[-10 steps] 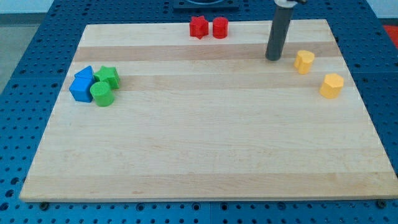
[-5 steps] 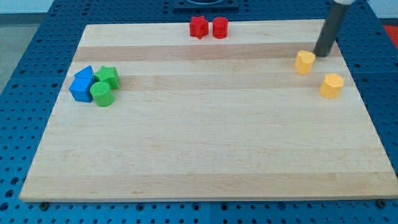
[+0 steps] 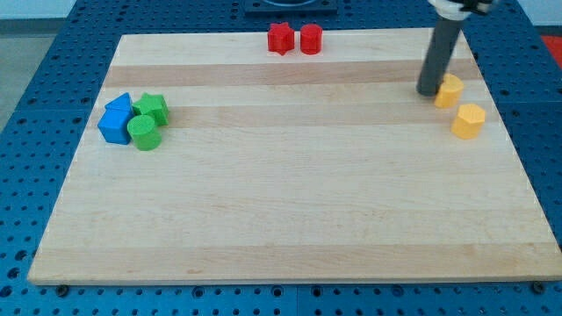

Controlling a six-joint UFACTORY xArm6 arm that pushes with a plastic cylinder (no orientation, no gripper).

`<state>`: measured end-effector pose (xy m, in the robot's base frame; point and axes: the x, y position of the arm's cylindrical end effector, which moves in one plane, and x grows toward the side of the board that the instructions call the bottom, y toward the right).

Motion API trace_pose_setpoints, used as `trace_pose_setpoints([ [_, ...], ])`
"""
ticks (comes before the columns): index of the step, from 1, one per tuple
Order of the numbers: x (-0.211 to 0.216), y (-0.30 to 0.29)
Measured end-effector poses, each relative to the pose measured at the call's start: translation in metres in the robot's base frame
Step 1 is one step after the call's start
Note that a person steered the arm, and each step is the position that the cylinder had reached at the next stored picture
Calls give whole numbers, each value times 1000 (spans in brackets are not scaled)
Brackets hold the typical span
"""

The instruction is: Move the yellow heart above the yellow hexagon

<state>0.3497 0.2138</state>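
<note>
Yellow plastic heart (image 3: 450, 90) touches my bare tip (image 3: 428, 92), which holds nothing and might shove it into the yellow plastic hexagon (image 3: 469, 120).

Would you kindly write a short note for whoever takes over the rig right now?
My tip is down on the board, touching the left side of the yellow heart.
The heart sits near the view's right edge, just up and left of the yellow hexagon, with a small gap between them.
Done: the heart is higher in the view than the hexagon, but offset to the left.
Left: nudge the heart a little to the view's right so it sits directly above the hexagon.
The red, blue and green blocks are far off and play no part.
</note>
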Motion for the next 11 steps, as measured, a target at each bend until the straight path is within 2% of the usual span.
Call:
trace_pose_setpoints([
  [1, 5, 11],
  [2, -9, -1],
  [3, -41, 11],
  [4, -50, 66],
  [5, -35, 80],
  [8, -3, 38],
  [9, -5, 37],
  [11, -54, -76],
])
